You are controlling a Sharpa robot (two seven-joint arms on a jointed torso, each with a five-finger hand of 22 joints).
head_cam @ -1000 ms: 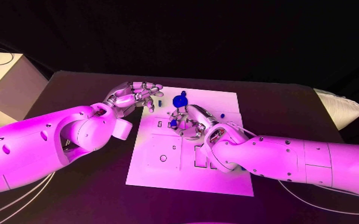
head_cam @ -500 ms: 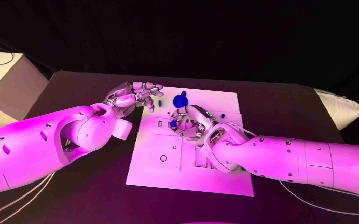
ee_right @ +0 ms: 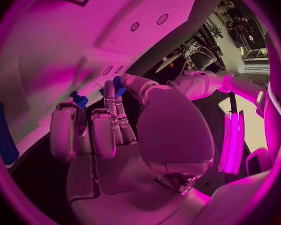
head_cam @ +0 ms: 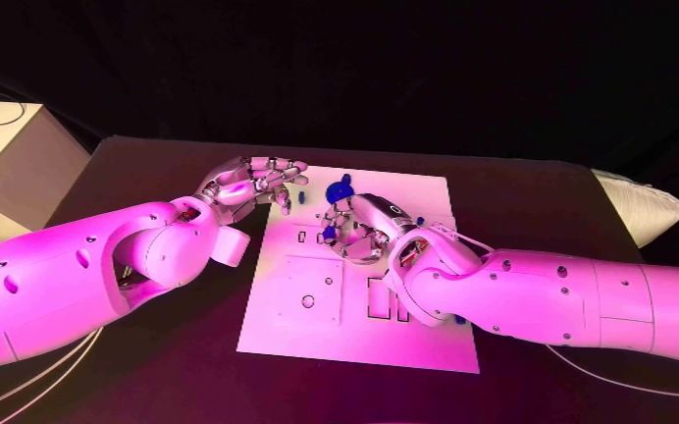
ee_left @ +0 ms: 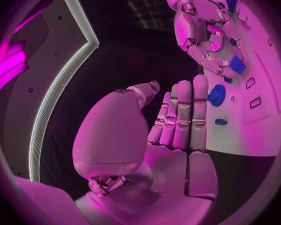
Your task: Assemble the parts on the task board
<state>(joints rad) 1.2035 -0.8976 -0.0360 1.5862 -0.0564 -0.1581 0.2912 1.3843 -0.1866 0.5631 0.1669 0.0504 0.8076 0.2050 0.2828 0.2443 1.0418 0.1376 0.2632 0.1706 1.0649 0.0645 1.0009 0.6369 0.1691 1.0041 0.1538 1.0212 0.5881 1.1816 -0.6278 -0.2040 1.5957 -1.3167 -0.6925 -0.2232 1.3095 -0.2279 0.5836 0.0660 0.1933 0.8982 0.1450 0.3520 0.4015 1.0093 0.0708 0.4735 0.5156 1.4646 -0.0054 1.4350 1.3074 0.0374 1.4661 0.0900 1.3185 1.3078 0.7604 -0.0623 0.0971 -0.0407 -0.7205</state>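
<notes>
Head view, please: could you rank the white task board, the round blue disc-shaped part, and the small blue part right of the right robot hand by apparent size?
1. White task board, by far the largest.
2. Round blue disc-shaped part.
3. Small blue part right of the right robot hand, the smallest.

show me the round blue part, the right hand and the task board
round blue part (head_cam: 339, 191), head view, on its disc face
right hand (head_cam: 361, 228), head view, on the back of the hand over the board
task board (head_cam: 304, 316), head view, on a bare near-left stretch of the white plate
</notes>
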